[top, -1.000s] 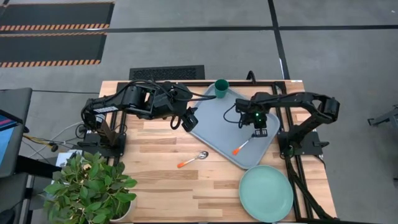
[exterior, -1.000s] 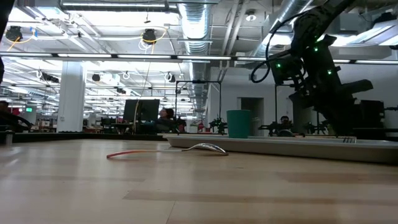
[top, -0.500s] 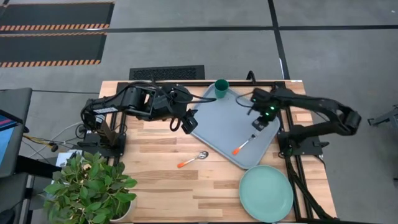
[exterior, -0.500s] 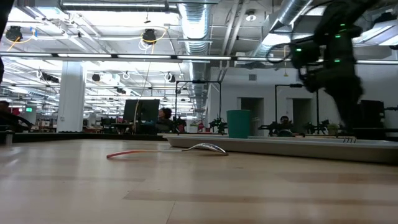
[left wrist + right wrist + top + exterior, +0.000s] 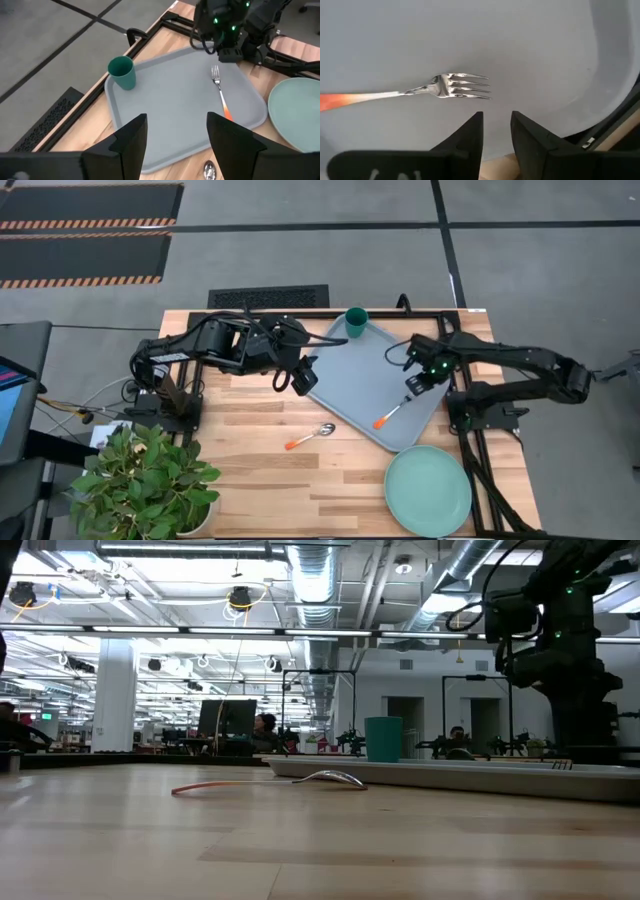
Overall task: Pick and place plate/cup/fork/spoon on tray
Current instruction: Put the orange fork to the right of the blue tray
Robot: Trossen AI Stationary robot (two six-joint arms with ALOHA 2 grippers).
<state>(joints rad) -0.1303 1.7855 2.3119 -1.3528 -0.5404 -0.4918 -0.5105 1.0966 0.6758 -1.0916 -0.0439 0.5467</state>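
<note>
On the tray point(image 5: 360, 375) near the tabletop's right edge, the fork point(image 5: 392, 414) lies released beneath the right end effector point(image 5: 414, 385), fingers parted and empty.

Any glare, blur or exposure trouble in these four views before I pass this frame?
High view: even light, soft shadows, tray and plate crisp. Low view: bright ceiling lights, the near tabletop soft, spoon a thin sliver. Left wrist view: sharp, cup clear. Right wrist view: fork tines glint, the handle end looks vivid orange.
</note>
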